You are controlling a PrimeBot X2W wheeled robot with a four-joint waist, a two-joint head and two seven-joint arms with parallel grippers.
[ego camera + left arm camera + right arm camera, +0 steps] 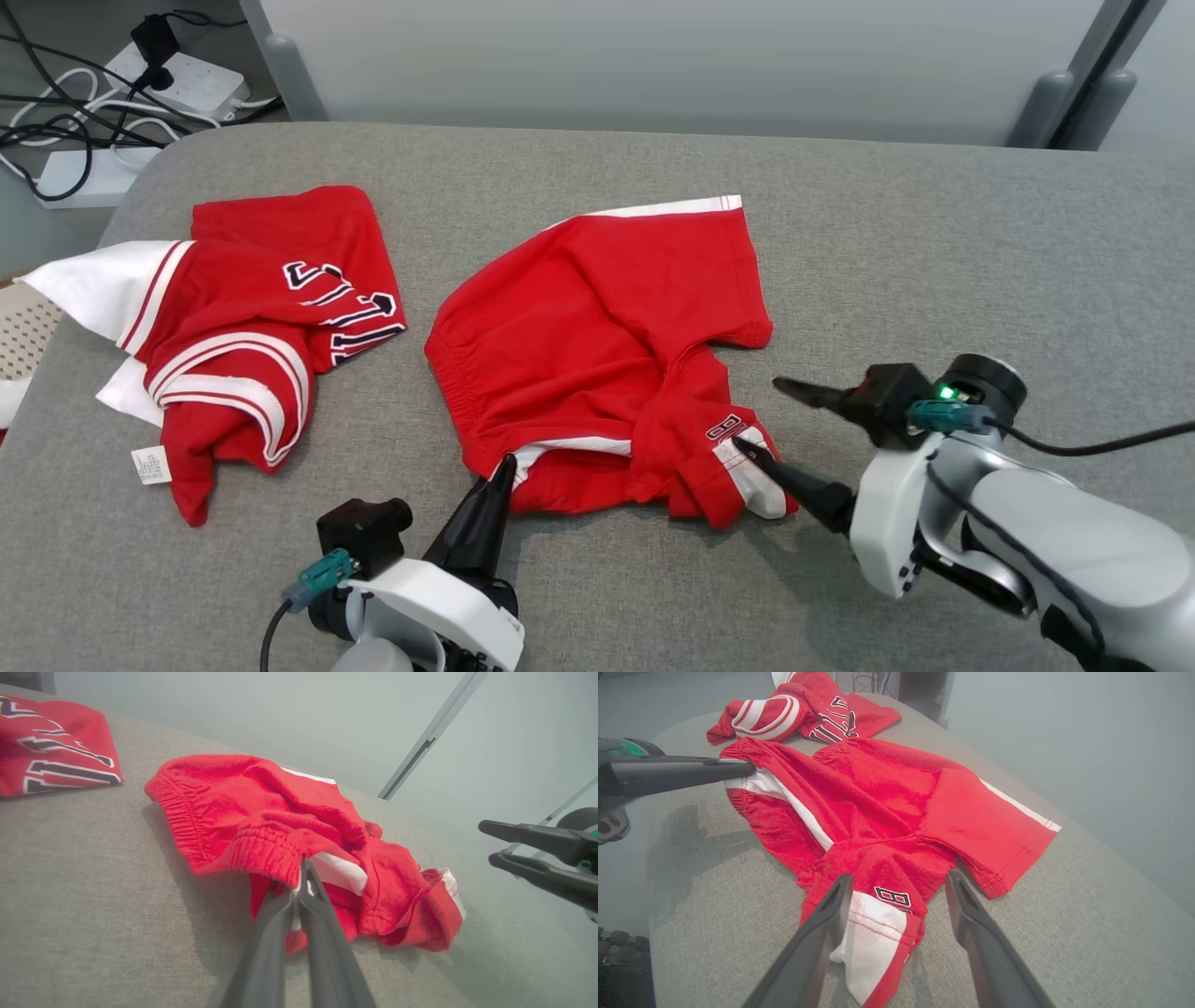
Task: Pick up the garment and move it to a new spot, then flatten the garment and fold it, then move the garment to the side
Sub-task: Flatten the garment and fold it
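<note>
Pinching the elastic waistband of the red shorts (597,317), the left end effector (504,462) has its two fingers pressed together on the near edge of the cloth, beside a white stripe. The right end effector (758,413) has its fingers wide apart and holds nothing. One tip hovers above the bunched leg cuff with the white band and lettering, and the other stands out over the bare bench (934,261). The shorts lie crumpled in the middle of the bench, with the far leg spread fairly flat and the near leg folded over on itself.

The step in hand looks to be taking hold of the shorts at two points for the lift to a new spot. To do it well, the right fingers should come down astride the cuff and close on the hem alone, not the whole bunch, so the leg can fall open once raised. Both arms should then rise together and evenly, keeping the cloth lightly taut between waistband and cuff. If one side leads, the cloth may drag and twist.

A red jersey (252,317) lies to the left, parted from the shorts by a strip of grey, and its white part hangs past the left edge. The right half of the bench is open and offers the easiest landing. Beyond the rounded far-left corner, power strips (177,79) and cables lie on the floor, so that side is best avoided.
</note>
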